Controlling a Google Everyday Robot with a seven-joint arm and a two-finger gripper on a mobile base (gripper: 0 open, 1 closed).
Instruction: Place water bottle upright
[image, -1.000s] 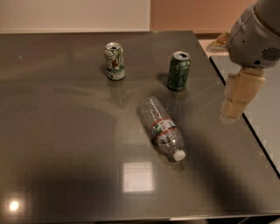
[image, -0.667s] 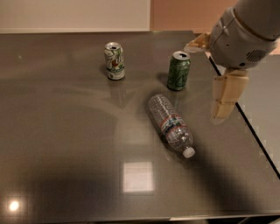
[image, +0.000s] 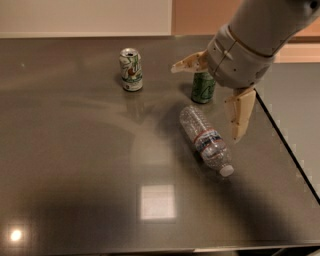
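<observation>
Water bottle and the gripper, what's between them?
Camera view: only bare table between the lying water bottle and the gripper, hovering open beside it near the green can.

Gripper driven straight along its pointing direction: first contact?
Probably the water bottle, lying on its side; the open gripper hangs above its base end, by the green can. Depth is unclear, so it could meet bare table instead.

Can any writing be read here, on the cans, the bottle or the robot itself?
Water bottle: red-and-white label band, print too blurred to read.
White soda can: green markings, unreadable.
Green soda can: pale markings, unreadable.
Pincer, open, hovering close beside the bottle: no writing visible.
</observation>
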